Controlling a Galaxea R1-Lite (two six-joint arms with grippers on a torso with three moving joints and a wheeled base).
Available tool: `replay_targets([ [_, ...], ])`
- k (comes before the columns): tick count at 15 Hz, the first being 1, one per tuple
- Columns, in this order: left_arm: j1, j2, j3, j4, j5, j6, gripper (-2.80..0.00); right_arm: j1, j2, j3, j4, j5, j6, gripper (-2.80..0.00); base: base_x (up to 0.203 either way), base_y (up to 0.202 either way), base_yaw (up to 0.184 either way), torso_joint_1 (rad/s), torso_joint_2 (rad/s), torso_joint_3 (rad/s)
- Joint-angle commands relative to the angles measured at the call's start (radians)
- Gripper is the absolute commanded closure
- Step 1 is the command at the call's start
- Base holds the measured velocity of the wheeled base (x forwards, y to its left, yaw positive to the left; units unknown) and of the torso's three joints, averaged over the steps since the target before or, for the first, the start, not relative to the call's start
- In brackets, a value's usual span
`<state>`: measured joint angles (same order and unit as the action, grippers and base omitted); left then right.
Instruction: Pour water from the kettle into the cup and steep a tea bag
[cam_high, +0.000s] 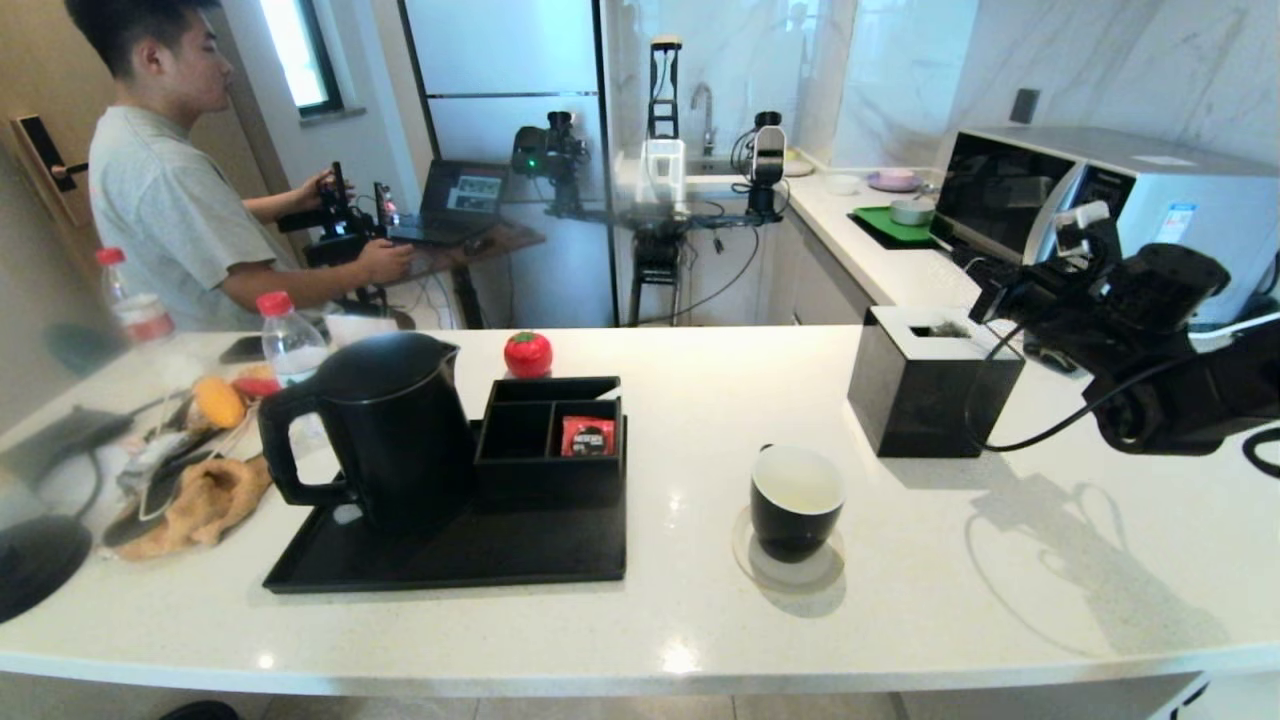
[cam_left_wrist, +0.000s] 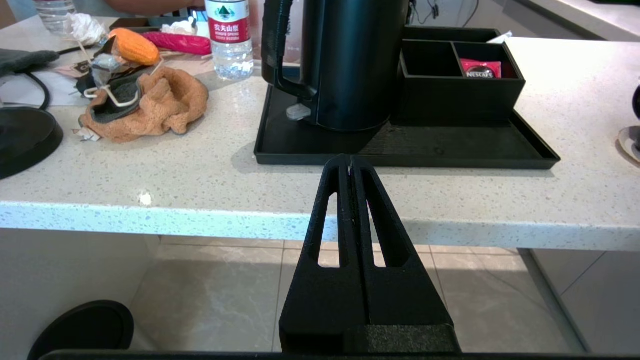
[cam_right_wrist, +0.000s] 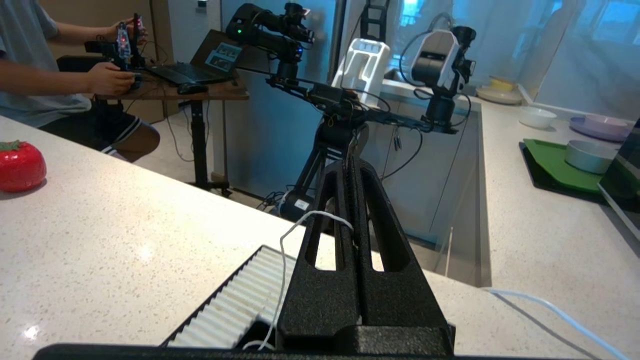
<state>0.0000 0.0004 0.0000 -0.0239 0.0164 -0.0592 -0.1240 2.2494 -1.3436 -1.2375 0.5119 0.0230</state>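
Black kettle (cam_high: 385, 425) sits on its tray (cam_high: 450, 560). Right claw (cam_right_wrist: 350, 167) pinches a white string (cam_right_wrist: 285, 250) above the tissue box (cam_high: 925, 385). Left claw (cam_left_wrist: 349, 162) is pressed together, holding nothing

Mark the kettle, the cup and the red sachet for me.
kettle (cam_high: 400, 430): head view, front of the black body, on the tray.
cup (cam_high: 796, 500): head view, white inner wall, on a round coaster.
red sachet (cam_high: 588, 437): head view, its face, in the organiser's right compartment.

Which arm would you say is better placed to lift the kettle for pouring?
Left. The kettle stands on the robot's left, handle turned that way, and the left gripper is just before its tray, jaws shut and empty. The right gripper is by the tissue box, pinching the tea bag string.
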Motion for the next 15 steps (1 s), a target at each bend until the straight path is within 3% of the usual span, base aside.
replay_targets([
  [1, 0.001, 0.0, 0.0, -0.001, 0.0, -0.001, 0.0, 0.0, -0.001, -0.033, 0.007, 0.003, 0.0, 0.0, 0.0, 0.0, 0.0, 0.0, 0.0, 0.0],
  [12, 0.0, 0.0, 0.0, -0.001, 0.0, -0.001, 0.0, 0.0, -0.004, -0.066, 0.064, 0.002, -0.005, 0.0, 0.0, 0.0, 0.0, 0.0, 0.0, 0.0],
  [13, 0.0, 0.0, 0.0, -0.002, 0.0, -0.001, 0.0, 0.0, -0.002, -0.065, 0.062, 0.002, -0.005, -2.8, 0.0, 0.0, 0.0, 0.0, 0.0, 0.0],
  [15, 0.0, 0.0, 0.0, -0.001, 0.0, -0.001, 0.0, 0.0, -0.002, -0.066, 0.054, 0.004, -0.005, -2.8, 0.0, 0.0, 0.0, 0.0, 0.0, 0.0],
])
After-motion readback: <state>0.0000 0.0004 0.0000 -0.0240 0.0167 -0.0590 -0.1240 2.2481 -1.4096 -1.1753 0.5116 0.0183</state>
